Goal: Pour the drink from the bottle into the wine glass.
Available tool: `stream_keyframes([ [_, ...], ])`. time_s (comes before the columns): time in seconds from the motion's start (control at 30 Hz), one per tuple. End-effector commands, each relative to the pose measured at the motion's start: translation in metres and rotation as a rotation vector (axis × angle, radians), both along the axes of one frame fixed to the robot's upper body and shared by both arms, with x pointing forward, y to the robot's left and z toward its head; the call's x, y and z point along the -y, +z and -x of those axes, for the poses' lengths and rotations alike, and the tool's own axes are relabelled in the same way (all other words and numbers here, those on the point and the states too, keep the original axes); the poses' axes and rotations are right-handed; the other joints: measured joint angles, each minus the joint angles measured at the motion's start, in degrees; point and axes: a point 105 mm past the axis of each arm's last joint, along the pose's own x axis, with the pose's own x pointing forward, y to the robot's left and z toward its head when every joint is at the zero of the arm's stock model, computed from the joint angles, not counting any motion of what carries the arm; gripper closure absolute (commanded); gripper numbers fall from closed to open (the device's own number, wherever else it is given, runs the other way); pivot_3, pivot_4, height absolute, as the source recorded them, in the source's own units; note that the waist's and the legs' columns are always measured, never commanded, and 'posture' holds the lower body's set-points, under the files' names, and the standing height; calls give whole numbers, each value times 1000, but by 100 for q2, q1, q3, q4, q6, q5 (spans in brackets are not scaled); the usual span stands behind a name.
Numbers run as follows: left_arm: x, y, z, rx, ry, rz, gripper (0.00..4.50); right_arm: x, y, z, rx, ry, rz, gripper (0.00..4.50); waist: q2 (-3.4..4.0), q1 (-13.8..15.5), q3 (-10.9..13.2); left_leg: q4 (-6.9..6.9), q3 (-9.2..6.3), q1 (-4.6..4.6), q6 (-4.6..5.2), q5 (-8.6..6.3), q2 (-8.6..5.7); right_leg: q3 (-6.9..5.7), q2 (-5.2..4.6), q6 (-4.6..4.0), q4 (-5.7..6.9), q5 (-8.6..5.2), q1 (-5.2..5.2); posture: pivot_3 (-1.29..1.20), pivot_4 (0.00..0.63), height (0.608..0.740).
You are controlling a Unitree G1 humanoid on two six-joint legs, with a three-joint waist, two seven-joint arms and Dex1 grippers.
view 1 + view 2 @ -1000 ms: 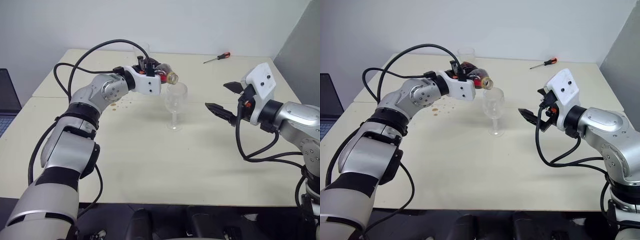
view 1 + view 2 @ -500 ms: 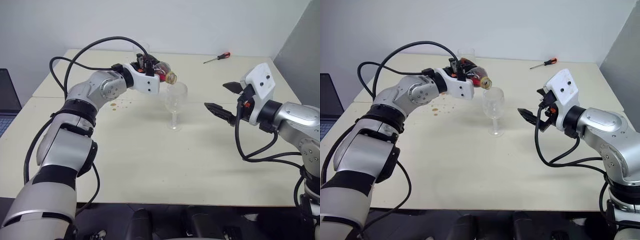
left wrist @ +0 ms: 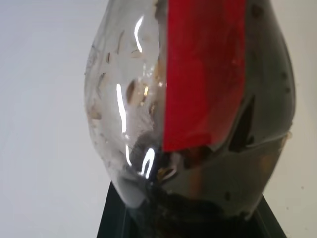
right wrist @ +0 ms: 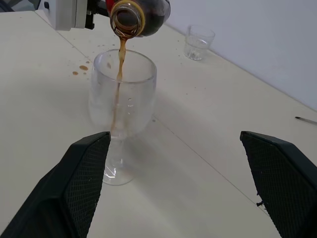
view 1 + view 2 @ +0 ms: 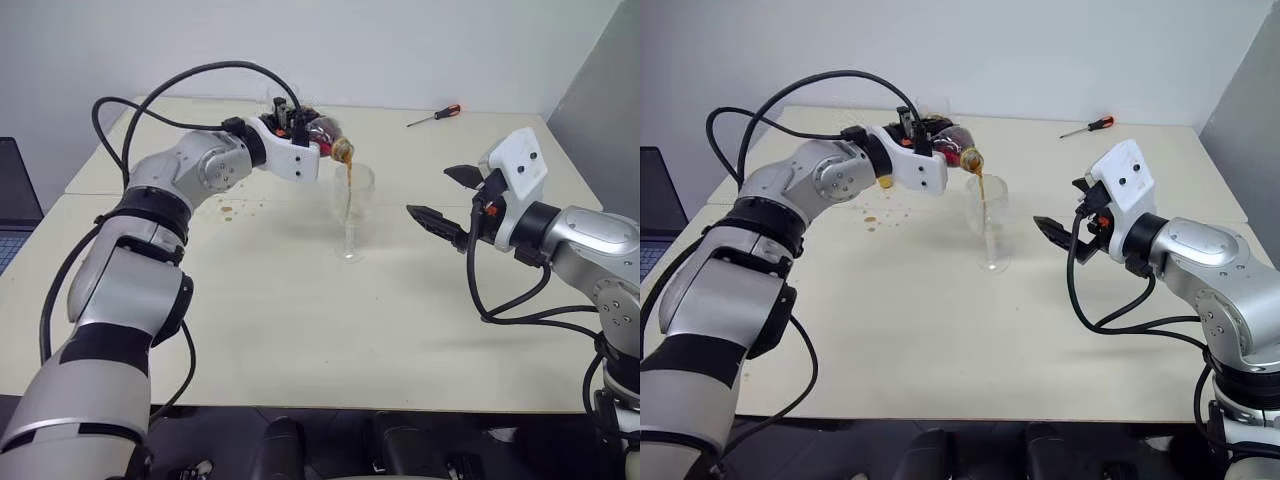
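From the head views, the left gripper (image 5: pixel 300 125) is clamping the small squat clear plastic bottle (image 5: pixel 325 134) with its red label strip, holding it tipped on its side above the table, its open mouth pointing toward the clear stemmed wine glass (image 5: pixel 350 205); a thin stream of the dark brown cola-like drink (image 5: pixel 348 185) is running from the mouth down into the bowl; the glass is standing upright on the pale cream table (image 5: pixel 300 320), near the middle; the right gripper (image 5: pixel 450 200) is hovering just to the right of the glass, its two black fingers spread wide and gripping nothing; brown drops (image 5: pixel 232 211) are lying on the table left of the glass; a red-handled screwdriver (image 5: pixel 436 115) is lying near the far edge, well apart from the glass.

In the left wrist view, the bottle is sitting between the gripper's own black fingers, its red label facing the camera and dark drink pooling against one side.

In the right wrist view, the open fingers (image 4: pixel 81 173) are framing the wine glass; the stream is falling from the bottle mouth into the bowl; a short clear tumbler (image 4: pixel 198 42) is standing farther back.
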Motion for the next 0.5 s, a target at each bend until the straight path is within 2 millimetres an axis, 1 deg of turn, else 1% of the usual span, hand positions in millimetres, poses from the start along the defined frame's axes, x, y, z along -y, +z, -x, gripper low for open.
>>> stream_keyframes([
  [0.03, 6, 23, 3, 68, -21, 18, 3733, -2, 11, 5, 73, 4, 13, 0, 0, -1, 0, 0, 0, 1, 0, 0, 0, 0, 0, 0, 1, 0, 0, 0, 150, 740],
  [0.5, 5, 23, -1, 69, 6, -5, 3733, 2, 14, 5, 86, -10, 18, 0, 0, -1, 0, 2, 0, 2, 0, 0, 0, 0, 0, 0, 9, 0, -1, 0, 150, 740],
])
